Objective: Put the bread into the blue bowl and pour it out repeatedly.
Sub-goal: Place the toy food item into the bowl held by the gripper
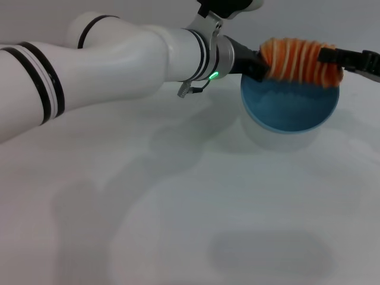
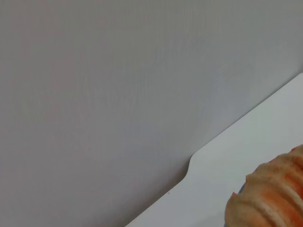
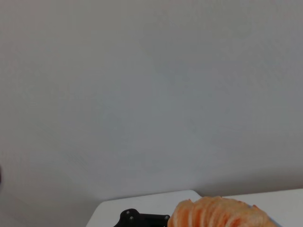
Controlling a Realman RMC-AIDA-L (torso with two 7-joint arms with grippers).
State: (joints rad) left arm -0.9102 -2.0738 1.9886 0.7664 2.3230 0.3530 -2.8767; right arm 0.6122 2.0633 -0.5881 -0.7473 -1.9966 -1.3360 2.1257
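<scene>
So the white desk [image 1: 178,225] takes up most of the head view, with a grey wall [image 2: 118,94] behind it. The left arm [image 1: 107,59] is the big thing here, stretched across the desk toward the bowl [image 1: 290,107], which is held up above the far right side of the desk, well away from the near edge.

The bowl is light blue, tipped so its inside faces the camera, with nothing inside it. The bread [image 1: 300,60] is right above the bowl's far rim, lying lengthwise across it with its orange-and-cream ribs showing, and it looks to be just touching or barely over that rim.

The left end effector [image 1: 256,62] is at the bread's left end, dark fingers against it, looks like it's pinching the bowl's rim, though the contact is partly hidden. The right end effector [image 1: 353,61] comes in from the other side of the bowl and meets the bread's right end; can't tell if it's spread or clamped.

Both wrist views catch only a corner of the bread plus desk and wall.
</scene>
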